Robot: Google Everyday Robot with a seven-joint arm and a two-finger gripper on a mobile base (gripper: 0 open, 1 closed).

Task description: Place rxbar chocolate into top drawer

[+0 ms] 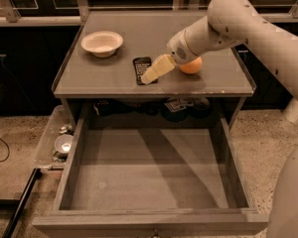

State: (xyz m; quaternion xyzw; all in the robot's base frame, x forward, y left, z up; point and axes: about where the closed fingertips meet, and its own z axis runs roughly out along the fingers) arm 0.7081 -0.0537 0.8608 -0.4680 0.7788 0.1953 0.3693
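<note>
The rxbar chocolate [140, 66] is a small flat black wrapper with white lettering. It lies on the grey table top, near the middle. My gripper [150, 76] reaches in from the upper right and hovers over the bar's right edge, its tip low over the bar's near end. The top drawer [151, 175] is pulled wide open below the table, its flat grey bottom bare. An orange ball [191, 66] sits on the table, just right of my gripper and partly hidden by the wrist.
A cream bowl [102, 42] stands on the table's left side. A clear plastic bin [57, 140] of small items sits on the floor, left of the drawer. Dark items lie in the gap under the table top [181, 104].
</note>
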